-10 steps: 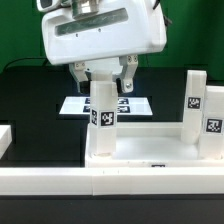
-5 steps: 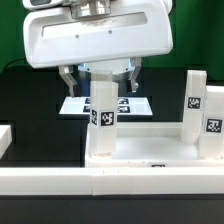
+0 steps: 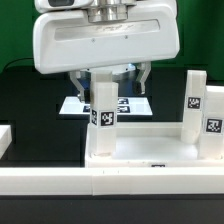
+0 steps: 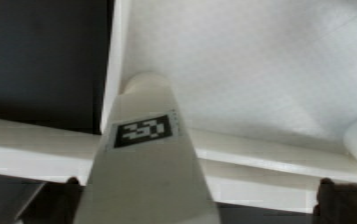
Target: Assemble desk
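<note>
The white tray-like tabletop [image 3: 160, 150] lies with its rim up. A square white leg [image 3: 103, 115] with a tag stands upright at its near left corner. Two more tagged legs [image 3: 195, 100] [image 3: 213, 125] stand at the exterior view's right. My gripper [image 3: 110, 80] is open and hangs over the left leg, with one finger on each side of its top and a clear gap only on the right side. In the wrist view the leg [image 4: 145, 150] runs up between the dark fingertips [image 4: 328, 195], and the tabletop [image 4: 246, 70] lies behind it.
A long white border rail [image 3: 110, 182] runs along the front. A white block [image 3: 5, 138] sits at the exterior view's left edge. The marker board [image 3: 72, 105] lies behind the leg on the black table.
The fingers stood open around the leg's top before. Now they are just as wide apart. The hand has shifted a little toward the exterior view's right. The leg has not moved.
</note>
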